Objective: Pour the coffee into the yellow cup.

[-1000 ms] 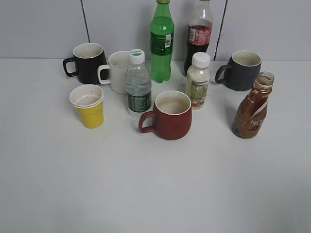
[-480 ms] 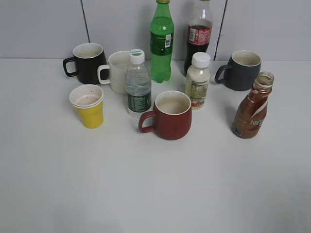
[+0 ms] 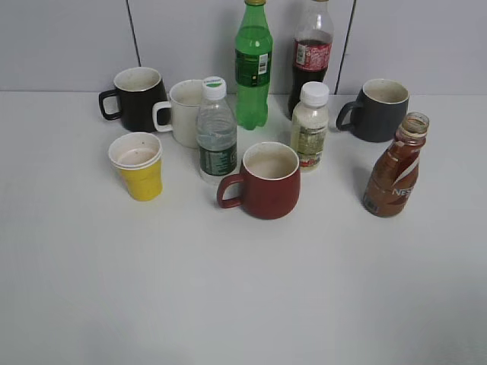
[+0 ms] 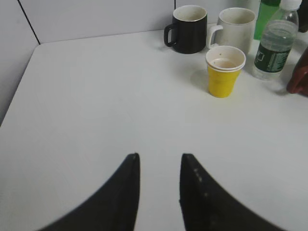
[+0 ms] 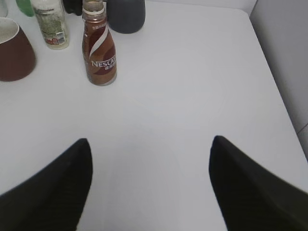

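Nothing moved since a second ago: coffee (image 3: 396, 177) standing right on the table (image 3: 243, 289), cup (image 3: 139, 166) far left, right fingers (image 5: 150, 185) wide open, left fingers (image 4: 159, 185) slightly apart, pour unstarted.

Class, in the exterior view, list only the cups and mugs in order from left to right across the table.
Black mug → yellow cup → white mug → dark red mug → dark grey mug.
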Robot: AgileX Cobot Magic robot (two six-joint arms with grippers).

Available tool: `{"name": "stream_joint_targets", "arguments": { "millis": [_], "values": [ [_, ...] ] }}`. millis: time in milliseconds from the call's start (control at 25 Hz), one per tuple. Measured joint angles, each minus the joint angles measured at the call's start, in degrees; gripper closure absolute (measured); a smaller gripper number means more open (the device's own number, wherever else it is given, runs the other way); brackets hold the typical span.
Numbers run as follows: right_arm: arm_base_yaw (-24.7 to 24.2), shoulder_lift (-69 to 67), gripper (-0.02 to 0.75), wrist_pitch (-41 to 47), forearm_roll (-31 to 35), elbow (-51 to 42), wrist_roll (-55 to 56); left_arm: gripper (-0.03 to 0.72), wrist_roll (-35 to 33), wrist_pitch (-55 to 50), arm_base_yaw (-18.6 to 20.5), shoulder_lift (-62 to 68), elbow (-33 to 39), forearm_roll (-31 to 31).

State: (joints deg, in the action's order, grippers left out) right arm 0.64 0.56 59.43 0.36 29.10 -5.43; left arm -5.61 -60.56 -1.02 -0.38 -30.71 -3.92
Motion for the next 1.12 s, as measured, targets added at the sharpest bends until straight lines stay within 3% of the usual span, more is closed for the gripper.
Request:
{"name": "stream_joint_targets", "arguments": {
  "millis": [320, 480, 520, 720, 1120],
  "values": [
    [0.0, 0.0, 0.17, 0.0, 1.0, 0.0, 0.1, 0.462, 0.0, 0.84, -0.24, 0.6, -0.36, -3.91],
    [0.49, 0.0, 0.17, -0.28, 2.58, 0.25, 0.05, 0.462, 0.0, 6.42, -0.24, 3.21, -1.01, -4.45],
    [1.0, -0.3, 0.17, -1.19, 3.04, 0.71, 0.05, 0.462, 0.0, 13.48, -0.24, 6.0, -1.13, -4.64],
    [1.81, -1.84, 0.17, -4.91, 3.2, 1.17, 0.05, 0.462, 0.0, 28.09, -0.24, 13.46, 0.38, -4.7],
    [1.81, -15.81, 0.171, -28.63, 5.03, -4.25, -0.01, 0.462, 0.0, 57.17, -0.69, 34.71, 3.6, -5.04]
  ]
}}
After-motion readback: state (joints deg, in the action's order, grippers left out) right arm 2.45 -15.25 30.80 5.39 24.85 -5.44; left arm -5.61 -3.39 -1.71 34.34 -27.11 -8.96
